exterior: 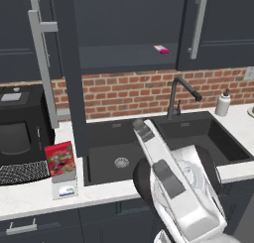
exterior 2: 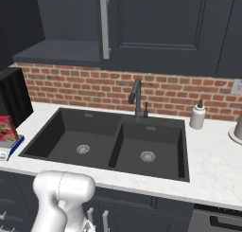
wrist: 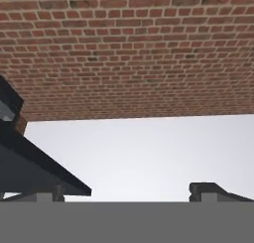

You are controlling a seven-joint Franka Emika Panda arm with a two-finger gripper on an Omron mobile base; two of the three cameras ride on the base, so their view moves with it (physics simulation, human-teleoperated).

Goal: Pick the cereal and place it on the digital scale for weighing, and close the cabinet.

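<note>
Dark fingers [wrist: 126, 190] spread wide, empty, before rough brick; flat red cereal [exterior: 60, 160] tops the grey digital scale [exterior: 65, 187] at nine o'clock; cabinet [exterior: 72, 73] open.

cereal already on the scale, cabinet door open

the cereal [exterior: 60, 160], a flat red box with colourful pictures on its front, stood upright on the digital scale [exterior: 65, 188] at the lower left of the left base view, leaning slightly. the scale was a small light-grey device with a white front panel and a blue-green display, resting on the white counter. at the left edge of the right base view both showed partly cut off. the cabinet [exterior: 69, 73], dark navy, had its door swung open toward the camera at upper left, its long grey bar handle vertical.
</note>
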